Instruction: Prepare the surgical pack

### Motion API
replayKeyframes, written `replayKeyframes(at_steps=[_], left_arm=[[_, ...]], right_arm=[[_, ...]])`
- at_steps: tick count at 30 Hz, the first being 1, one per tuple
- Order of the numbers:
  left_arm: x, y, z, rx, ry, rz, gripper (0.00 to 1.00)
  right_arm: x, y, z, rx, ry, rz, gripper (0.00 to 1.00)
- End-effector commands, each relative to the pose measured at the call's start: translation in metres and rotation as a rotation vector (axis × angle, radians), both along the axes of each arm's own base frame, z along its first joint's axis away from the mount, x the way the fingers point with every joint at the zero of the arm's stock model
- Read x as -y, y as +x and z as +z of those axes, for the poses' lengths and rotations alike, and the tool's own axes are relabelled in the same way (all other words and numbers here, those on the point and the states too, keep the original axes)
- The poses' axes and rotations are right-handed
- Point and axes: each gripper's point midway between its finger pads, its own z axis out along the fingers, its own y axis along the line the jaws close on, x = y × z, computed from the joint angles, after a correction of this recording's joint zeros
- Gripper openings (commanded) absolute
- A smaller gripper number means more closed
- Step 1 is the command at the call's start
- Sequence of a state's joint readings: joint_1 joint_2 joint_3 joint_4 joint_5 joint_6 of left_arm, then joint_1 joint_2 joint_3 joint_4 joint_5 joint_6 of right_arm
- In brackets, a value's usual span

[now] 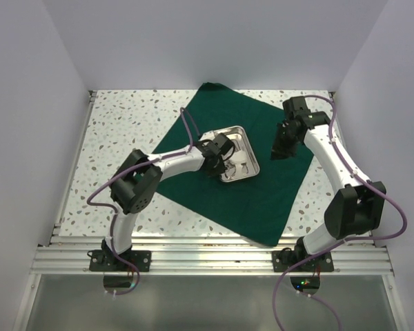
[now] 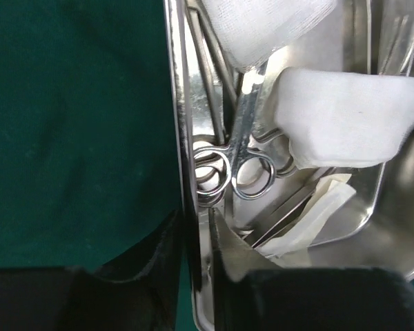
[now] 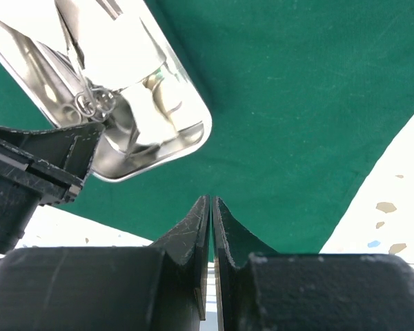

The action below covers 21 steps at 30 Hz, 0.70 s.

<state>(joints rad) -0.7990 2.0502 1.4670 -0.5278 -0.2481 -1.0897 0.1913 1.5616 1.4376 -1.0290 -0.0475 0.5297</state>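
The dark green drape lies spread flat as a wide sheet on the speckled table; it also shows in the left wrist view and the right wrist view. A shiny metal tray sits on its middle, holding scissors and white gauze. My left gripper is slightly open around the tray's rim, one finger outside and one inside. My right gripper hovers over the drape to the right of the tray, shut and empty.
The tray sits left of my right fingers in the right wrist view. Bare speckled table surrounds the drape. White walls enclose the back and sides. A metal rail runs along the near edge.
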Motion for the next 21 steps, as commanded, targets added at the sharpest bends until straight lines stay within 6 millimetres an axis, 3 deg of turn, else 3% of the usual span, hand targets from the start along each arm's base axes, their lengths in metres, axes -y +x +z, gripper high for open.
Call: replayKeyframes(at_steps=[1,6,8,9,12,13,15,16,18,19,20,21], left_arm=[[0.026,0.019,0.023,0.081,-0.135,0.009,0.26],[0.025,0.018,0.034,0.098,-0.135,-0.017,0.6],[0.019,0.014,0.05,0.115,-0.123,-0.049,0.67],[0.017,0.011,0.068,0.137,-0.138,-0.067,0.71],[-0.009,-0.004,0.08,0.138,-0.088,-0.109,0.74],[-0.027,-0.006,0.093,0.159,-0.088,-0.124,0.76],[-0.041,-0.012,0.113,0.162,-0.159,-0.163,0.78],[-0.066,-0.005,0.105,0.149,-0.149,-0.152,0.78],[-0.08,0.0,0.113,0.155,-0.202,-0.2,0.76],[-0.101,0.013,0.113,0.168,-0.172,-0.203,0.74],[-0.11,0.02,0.113,0.171,-0.159,-0.209,0.73],[-0.114,0.023,0.101,0.132,-0.161,-0.234,0.72]], right_arm=[[-0.003,0.002,-0.002,0.006,0.01,0.021,0.08],[-0.001,0.002,-0.006,0.004,-0.005,0.017,0.08],[0.002,0.004,-0.006,0.003,-0.017,0.009,0.08],[0.003,0.004,-0.006,0.0,-0.02,0.011,0.08],[0.004,0.01,0.0,0.007,-0.02,0.004,0.08],[0.005,0.014,0.004,0.018,-0.018,0.002,0.08],[0.005,0.017,0.003,0.012,-0.016,0.02,0.09],[0.005,0.02,0.004,0.016,-0.017,0.026,0.11],[0.008,0.02,-0.002,-0.008,-0.039,0.034,0.11],[0.012,0.021,-0.003,-0.011,-0.049,0.027,0.13],[0.011,0.023,-0.008,-0.02,-0.05,0.031,0.14],[0.01,0.021,-0.013,-0.038,-0.042,0.037,0.15]])
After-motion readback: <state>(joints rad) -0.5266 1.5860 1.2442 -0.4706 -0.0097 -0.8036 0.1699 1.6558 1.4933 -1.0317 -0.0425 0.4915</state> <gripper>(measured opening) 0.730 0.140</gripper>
